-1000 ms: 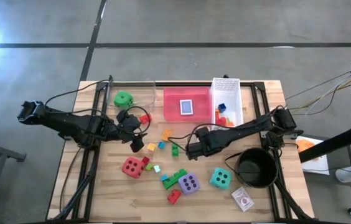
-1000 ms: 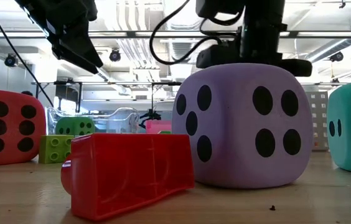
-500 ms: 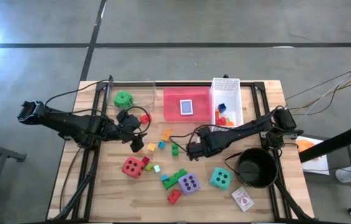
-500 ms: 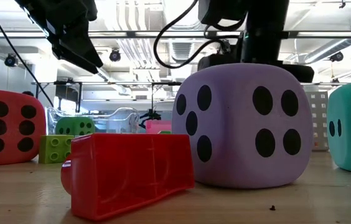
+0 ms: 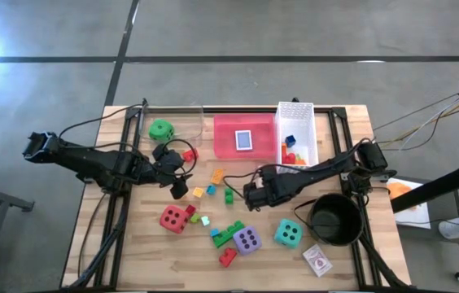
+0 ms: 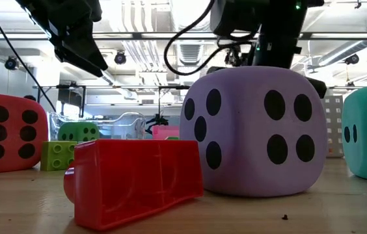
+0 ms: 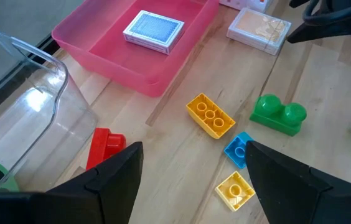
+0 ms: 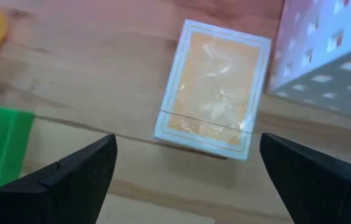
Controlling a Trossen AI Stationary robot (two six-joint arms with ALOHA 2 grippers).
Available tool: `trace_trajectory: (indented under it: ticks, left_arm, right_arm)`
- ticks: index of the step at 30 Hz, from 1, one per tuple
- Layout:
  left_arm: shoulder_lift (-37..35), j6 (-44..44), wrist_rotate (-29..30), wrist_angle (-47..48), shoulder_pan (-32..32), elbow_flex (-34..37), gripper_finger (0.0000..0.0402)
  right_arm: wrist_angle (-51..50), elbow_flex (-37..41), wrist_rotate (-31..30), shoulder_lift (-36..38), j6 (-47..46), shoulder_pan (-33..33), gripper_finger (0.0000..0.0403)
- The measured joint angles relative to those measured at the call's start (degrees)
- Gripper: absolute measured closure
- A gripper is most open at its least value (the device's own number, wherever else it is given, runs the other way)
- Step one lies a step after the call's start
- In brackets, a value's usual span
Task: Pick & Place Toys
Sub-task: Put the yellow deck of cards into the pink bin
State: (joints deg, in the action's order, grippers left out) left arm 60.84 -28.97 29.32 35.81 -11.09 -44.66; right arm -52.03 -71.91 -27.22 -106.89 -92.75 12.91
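Note:
My right gripper (image 8: 188, 186) is open and hangs above a clear-wrapped orange card pack (image 8: 214, 89), which lies flat on the table beside the white mesh basket (image 8: 325, 56). One finger stands to either side of the pack without touching it. In the high view my right gripper (image 5: 248, 194) is at the table's middle. My left gripper (image 5: 178, 188) is open and empty above yellow, blue and green bricks (image 7: 210, 116). The red die (image 5: 173, 218), purple die (image 5: 247, 240) and teal die (image 5: 287, 233) rest near the front. The green die (image 5: 161, 129) rests at the far left.
A pink tray (image 5: 228, 145) at the far middle holds a blue card pack (image 5: 244, 140). The mesh basket (image 5: 306, 108) holds some bricks. A black round pot (image 5: 334, 218) stands at the right front, with a red card pack (image 5: 317, 260) near it. A clear container (image 7: 20, 99) stands at the far left.
My right gripper has sunk a little behind the purple die in the low view, and it has opened wider. My left arm has kept still.

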Motion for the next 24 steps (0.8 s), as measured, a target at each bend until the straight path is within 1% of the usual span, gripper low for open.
trace_trajectory:
  ticks: [2,7,12,24]
  left_arm:
    - [0.0,-0.02,-0.05,0.0,0.0,0.0,0.0117]
    - [0.0,-0.13,-0.11,-0.02,0.0,0.0,0.0117]
    - [0.0,-0.15,-0.11,-0.04,0.0,0.0,0.0117]
    - [0.0,-0.66,-0.07,-0.11,0.0,0.0,0.0117]
  right_arm:
    - [0.65,1.19,-0.15,0.0,-2.45,0.0,0.0019]
    - [1.91,3.99,-2.97,-0.02,-6.54,-0.03,0.0019]
    - [7.46,6.73,-2.99,-0.02,-5.9,-0.76,0.0019]
    - [10.88,8.67,-2.97,-0.22,-4.78,-2.51,0.0019]
